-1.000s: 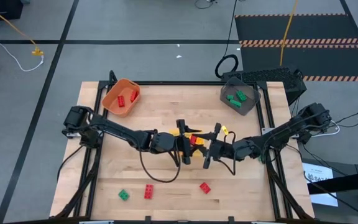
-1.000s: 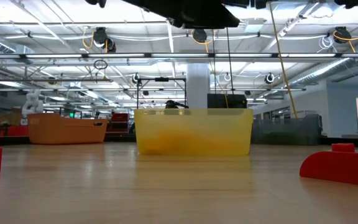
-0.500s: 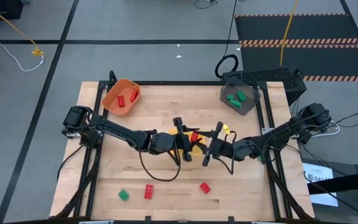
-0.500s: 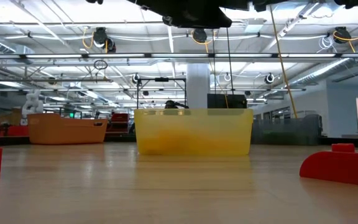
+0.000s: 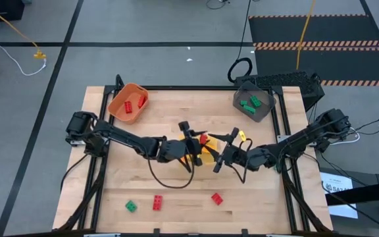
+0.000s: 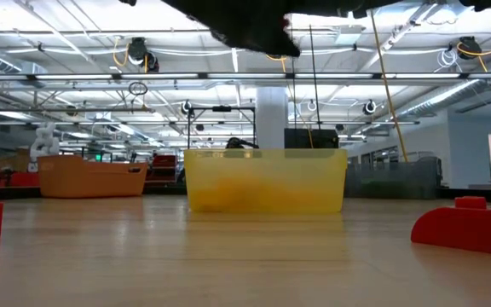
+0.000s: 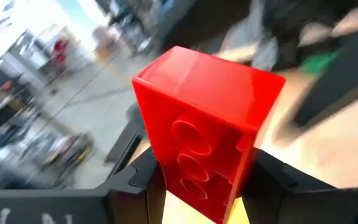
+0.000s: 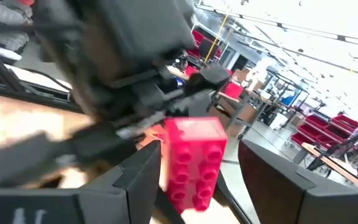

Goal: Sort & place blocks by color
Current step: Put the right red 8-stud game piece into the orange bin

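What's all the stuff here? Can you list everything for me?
Orange bin: one, orange, table's back left corner, two red bricks inside.
Grey bin: one, dark grey, back right corner, green bricks inside.
Yellow bin: one, yellow, middle, under the grippers.
Loose bricks: three, one green, two red, front edge.
Held brick: one, red, above yellow bin.
Left gripper: shut on held brick.
Right gripper: open, around it.

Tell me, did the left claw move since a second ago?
Yes. In the high view the left gripper, holding a red block, has shifted toward the orange bin side of the table.
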`<state>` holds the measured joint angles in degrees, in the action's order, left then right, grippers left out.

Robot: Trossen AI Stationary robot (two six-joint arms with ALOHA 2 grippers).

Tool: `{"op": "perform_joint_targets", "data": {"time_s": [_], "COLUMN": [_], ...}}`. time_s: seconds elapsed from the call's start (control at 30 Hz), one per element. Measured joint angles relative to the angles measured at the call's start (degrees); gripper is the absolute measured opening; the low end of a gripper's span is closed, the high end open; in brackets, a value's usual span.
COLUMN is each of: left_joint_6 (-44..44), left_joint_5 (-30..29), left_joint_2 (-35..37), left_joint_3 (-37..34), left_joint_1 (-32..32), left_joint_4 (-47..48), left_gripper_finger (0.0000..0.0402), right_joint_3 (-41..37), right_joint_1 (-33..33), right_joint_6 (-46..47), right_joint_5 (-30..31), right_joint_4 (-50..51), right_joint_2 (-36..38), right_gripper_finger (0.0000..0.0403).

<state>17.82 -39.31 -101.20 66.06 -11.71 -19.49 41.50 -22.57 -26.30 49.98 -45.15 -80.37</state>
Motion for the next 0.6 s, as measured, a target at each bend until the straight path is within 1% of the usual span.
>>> {"op": "perform_joint_targets", "data": {"time_s": [0.17,0.27,0.37,0.5,0.6], "left_joint_6": [-4.79,-8.57,-12.92,-19.38,-24.52], "left_joint_5": [-4.46,-4.75,-5.09,-4.68,-1.1], "left_joint_2": [4.49,8.85,12.96,16.82,18.56], "left_joint_3": [-0.02,-0.02,0.04,0.04,0.02], "left_joint_1": [2.95,6.26,11.59,20.25,27.28], "left_joint_4": [8.47,14.96,23.03,36.72,46.99], "left_gripper_finger": [0.0152,0.0152,0.0152,0.0152,0.0152], "right_joint_3": [-0.04,-0.02,-0.02,-0.02,-0.02], "right_joint_1": [-1.12,-1.63,-2.5,-3.46,-3.84], "right_joint_6": [-2.51,-3.23,-3.52,-4.11,-4.42], "right_joint_5": [-0.32,-0.24,-0.24,-0.23,-0.22], "right_joint_4": [-0.22,-1.0,-0.81,-0.07,0.54], "right_joint_2": [0.92,1.52,2.24,3.66,4.38], "right_gripper_finger": [0.0209,0.021,0.021,0.021,0.021]}}
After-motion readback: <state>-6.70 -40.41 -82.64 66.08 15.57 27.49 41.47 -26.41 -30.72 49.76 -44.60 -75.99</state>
